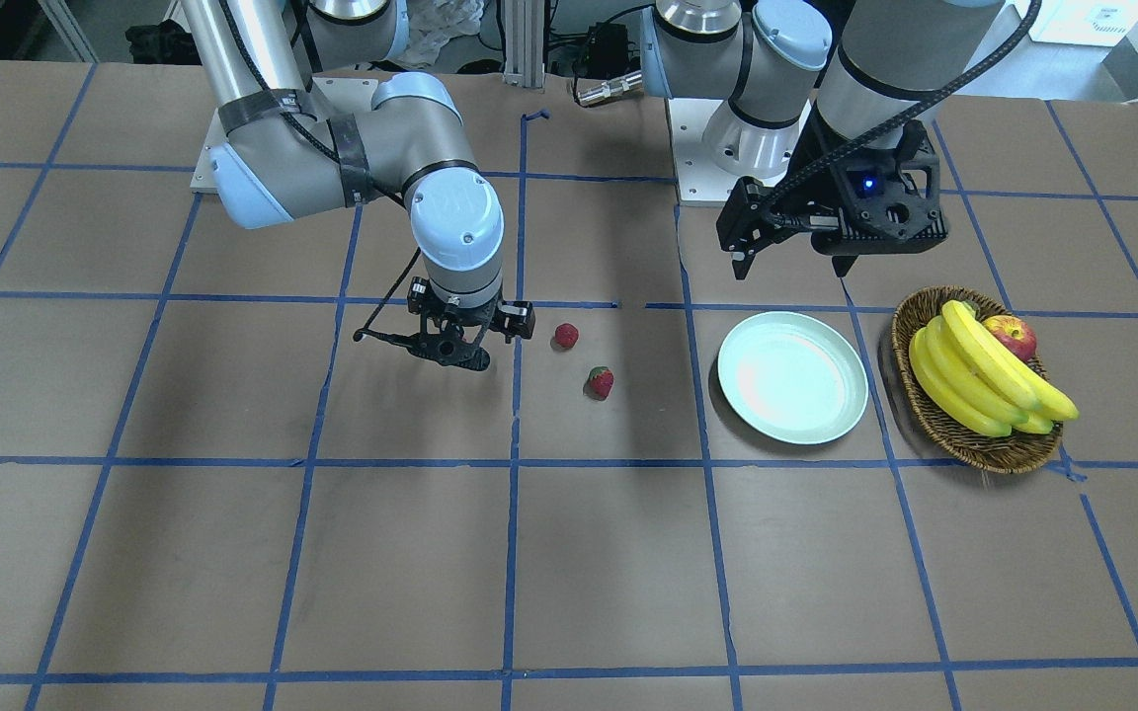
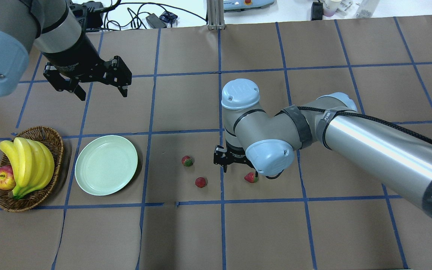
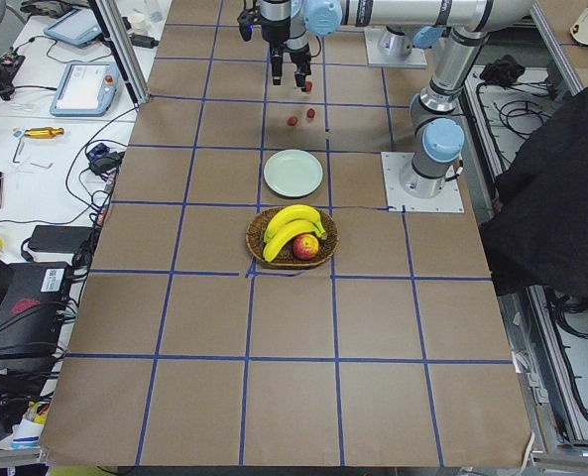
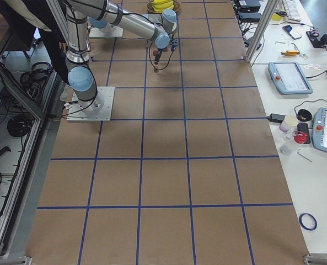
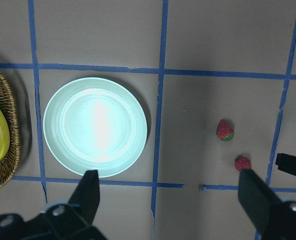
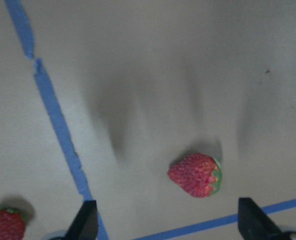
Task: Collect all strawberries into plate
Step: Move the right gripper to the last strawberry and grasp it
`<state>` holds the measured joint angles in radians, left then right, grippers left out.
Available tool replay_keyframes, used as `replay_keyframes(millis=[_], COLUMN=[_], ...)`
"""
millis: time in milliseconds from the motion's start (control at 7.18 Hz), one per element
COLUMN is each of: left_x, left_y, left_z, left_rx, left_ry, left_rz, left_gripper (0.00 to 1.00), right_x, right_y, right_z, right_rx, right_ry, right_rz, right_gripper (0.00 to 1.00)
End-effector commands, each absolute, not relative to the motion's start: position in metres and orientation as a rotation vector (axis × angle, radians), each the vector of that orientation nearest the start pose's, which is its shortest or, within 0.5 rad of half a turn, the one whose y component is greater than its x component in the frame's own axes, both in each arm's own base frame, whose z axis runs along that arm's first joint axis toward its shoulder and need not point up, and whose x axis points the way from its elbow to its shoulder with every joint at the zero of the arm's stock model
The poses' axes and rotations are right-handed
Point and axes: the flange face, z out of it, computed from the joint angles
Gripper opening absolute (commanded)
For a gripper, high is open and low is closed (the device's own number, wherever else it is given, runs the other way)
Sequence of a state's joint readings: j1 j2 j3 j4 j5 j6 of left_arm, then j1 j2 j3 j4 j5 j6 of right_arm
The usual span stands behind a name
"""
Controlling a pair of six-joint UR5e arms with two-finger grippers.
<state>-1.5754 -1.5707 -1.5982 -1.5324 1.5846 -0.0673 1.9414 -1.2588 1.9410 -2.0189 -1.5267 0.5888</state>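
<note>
Three strawberries lie on the brown table: one (image 2: 187, 161) nearest the plate, one (image 2: 200, 182) just beside it, and one (image 2: 251, 177) under my right wrist. The pale green plate (image 2: 106, 165) sits empty to their left. My right gripper (image 6: 167, 225) hangs open low over the third strawberry (image 6: 196, 174), which lies on the table below its fingers, not yet between them. The front-facing view shows that gripper (image 1: 450, 348) just above the table, hiding this berry. My left gripper (image 2: 102, 94) is open and empty, held high beyond the plate (image 5: 95, 127).
A brown wicker basket (image 2: 53, 140) with bananas (image 2: 28, 161) and a red apple (image 2: 4, 177) stands left of the plate. Blue tape lines grid the table. The right arm's elbow and forearm (image 2: 351, 135) stretch across the table's right half.
</note>
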Motion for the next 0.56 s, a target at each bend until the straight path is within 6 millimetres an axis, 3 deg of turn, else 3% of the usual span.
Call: replay_keyframes(millis=[0, 278, 418], left_x=[-0.1342, -0.1342, -0.1342], left_y=[-0.4927, -0.4925, -0.4927], left_z=[0.4774, 0.4767, 0.4774], left_rx=[-0.098, -0.098, -0.098], left_ry=[3.127, 3.126, 3.127], left_rz=[-0.015, -0.013, -0.015], left_gripper=[1.00, 1.00, 1.00], right_x=[0.3012, 0.2985, 0.2983], right_y=[-0.4188, -0.4196, -0.4191], right_z=[0.1863, 0.1815, 0.1787], right_rx=[0.377, 0.379, 0.377], right_ry=[3.183, 3.189, 3.191], right_rz=[0.335, 0.346, 0.356], right_gripper=[1.00, 1.00, 0.89])
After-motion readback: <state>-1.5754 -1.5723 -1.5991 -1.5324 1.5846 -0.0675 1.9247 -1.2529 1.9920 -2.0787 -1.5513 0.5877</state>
